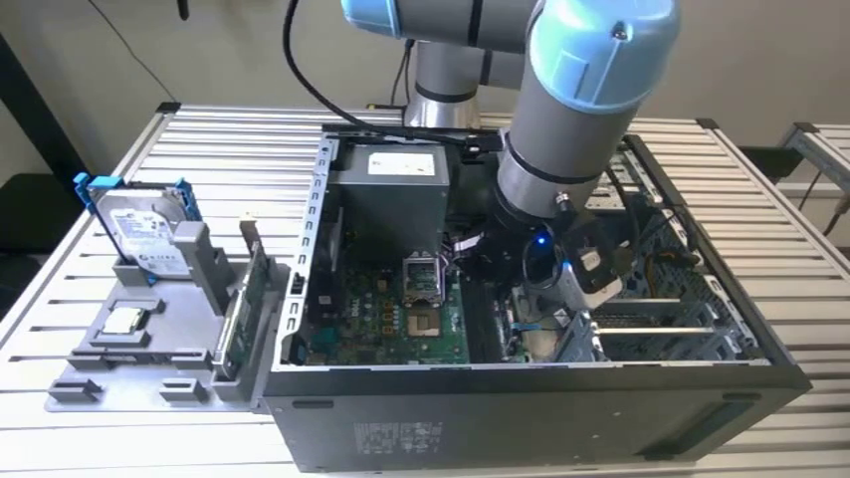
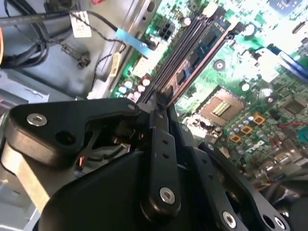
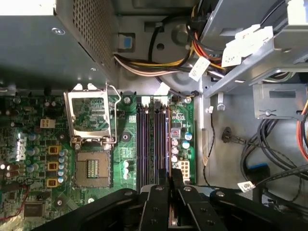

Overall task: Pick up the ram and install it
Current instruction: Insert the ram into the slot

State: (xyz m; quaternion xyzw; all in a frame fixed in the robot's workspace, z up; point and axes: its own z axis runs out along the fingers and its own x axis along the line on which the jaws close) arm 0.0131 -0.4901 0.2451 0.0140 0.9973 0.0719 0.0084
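Observation:
The ram [image 2: 204,48] is a thin dark blue stick, seen edge-on [image 3: 168,144] in the first wrist view. It lies along the motherboard's memory slots [image 3: 149,144]. My gripper [image 3: 169,190] is shut on it near its middle, black fingers [image 2: 159,144] pressed together over its top edge. How deep the stick sits in the slot cannot be told. In the exterior view the arm [image 1: 571,129] reaches down into the open computer case [image 1: 531,398], over the green motherboard [image 1: 398,319].
An open processor socket [image 3: 91,168] with its raised lid [image 3: 89,113] lies beside the slots. The power supply [image 3: 48,38], a cable bundle [image 3: 163,60] and a drive cage [image 3: 250,48] crowd the case. A grey tray [image 1: 80,388] outside holds a hard drive [image 1: 146,234] and a green card [image 1: 246,299].

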